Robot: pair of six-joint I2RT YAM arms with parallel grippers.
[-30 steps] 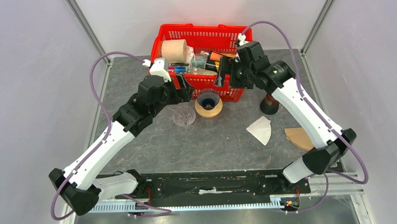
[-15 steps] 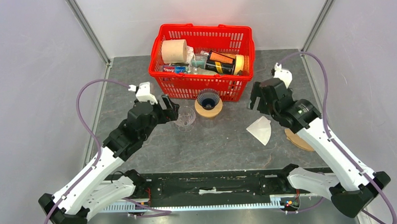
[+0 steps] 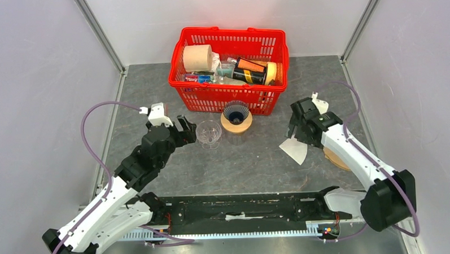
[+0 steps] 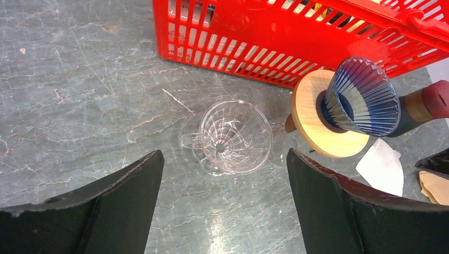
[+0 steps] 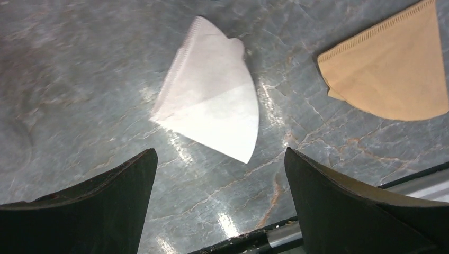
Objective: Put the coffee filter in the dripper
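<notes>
Coffee filters, two: the white filter [image 5: 212,114] lies flat right of centre, the brown filter [image 5: 392,74] just right of it (from above, partly under the right arm [image 3: 356,159]). Two drippers: clear dripper [image 4: 233,136], blue dripper [image 4: 361,98]. Left gripper [image 4: 222,157] and right gripper [image 5: 219,156] both spread, empty.

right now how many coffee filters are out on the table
2. A white coffee filter lies flat on the table under the right gripper; a brown coffee filter lies beside it, apart, toward the right edge. The red basket could hide more.
</notes>
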